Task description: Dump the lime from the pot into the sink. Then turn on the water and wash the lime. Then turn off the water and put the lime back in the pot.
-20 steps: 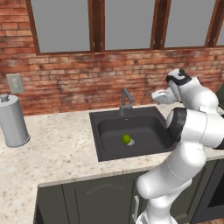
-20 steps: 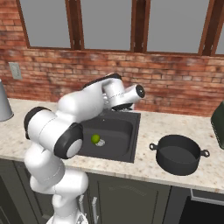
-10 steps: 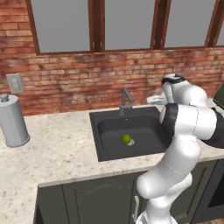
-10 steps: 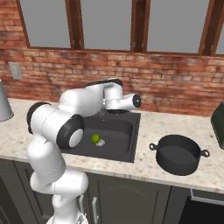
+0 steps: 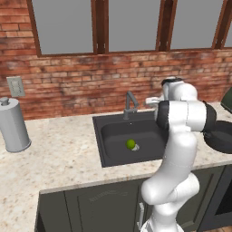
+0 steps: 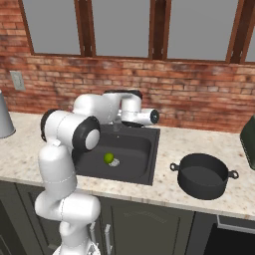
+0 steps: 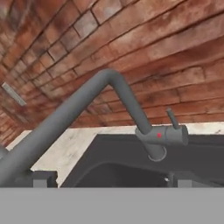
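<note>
The lime (image 5: 131, 144) (image 6: 108, 158) lies in the black sink (image 5: 105, 156) (image 6: 149, 175), right beside the silver drain. My gripper (image 5: 148, 100) (image 7: 109, 181) hovers over the sink's back right edge, open and holding nothing, pointing at the grey faucet (image 5: 130, 105) (image 7: 109, 83). In the hand view the faucet's base and small lever (image 7: 172, 119) stand close ahead, between my dark fingertips (image 7: 41, 178). The dark pot (image 6: 204, 174) (image 5: 223, 136) sits on the counter right of the sink, upright, partly hidden by my arm in the left base view.
A tall grey metal canister (image 5: 13, 124) stands on the counter far left, below a wall outlet (image 5: 15, 86). A brick wall with windows runs behind the faucet. A dark green object (image 6: 249, 132) sits at the right edge.
My hand has swung left and slightly down from above the sink's right side toward the faucet. The jaws have stayed open. Lime and pot have not moved.
</note>
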Motion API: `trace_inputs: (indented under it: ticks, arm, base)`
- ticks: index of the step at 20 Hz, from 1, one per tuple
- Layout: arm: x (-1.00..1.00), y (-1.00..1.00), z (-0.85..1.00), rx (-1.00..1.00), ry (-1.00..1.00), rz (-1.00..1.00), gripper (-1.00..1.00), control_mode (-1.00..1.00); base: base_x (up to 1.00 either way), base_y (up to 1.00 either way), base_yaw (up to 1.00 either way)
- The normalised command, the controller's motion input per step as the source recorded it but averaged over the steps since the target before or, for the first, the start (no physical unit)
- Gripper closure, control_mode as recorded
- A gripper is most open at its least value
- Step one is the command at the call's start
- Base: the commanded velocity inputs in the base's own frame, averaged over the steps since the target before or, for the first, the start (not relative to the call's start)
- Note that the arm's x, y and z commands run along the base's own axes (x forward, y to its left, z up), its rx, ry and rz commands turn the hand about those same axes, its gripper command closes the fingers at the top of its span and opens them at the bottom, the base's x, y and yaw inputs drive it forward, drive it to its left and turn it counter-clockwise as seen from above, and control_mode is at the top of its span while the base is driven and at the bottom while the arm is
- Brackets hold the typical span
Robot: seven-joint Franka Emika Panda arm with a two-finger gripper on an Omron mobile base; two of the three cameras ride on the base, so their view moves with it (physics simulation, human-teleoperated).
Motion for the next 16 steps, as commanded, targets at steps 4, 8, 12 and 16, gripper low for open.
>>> trace_inputs:
  ticks: [4, 8, 12, 16]
  arm:
    - [0.65, 0.0, -0.02, 0.12, 0.1, 0.0, -1.0, -1.0]
    - [0.52, 0.0, -0.15, 0.08, 0.1, 0.0, -1.0, -1.0]
    - [0.42, 0.0, -0.3, 0.06, 0.1, 0.0, -1.0, -1.0]
    - [0.32, 0.0, -0.38, 0.03, 0.06, 0.0, -1.0, -1.0]
  base:
    - [0.0, 0.0, 0.0]
    - [0.0, 0.0, 0.0]
    - [0.0, 0.0, 0.0]
    - [0.0, 0.0, 0.0]
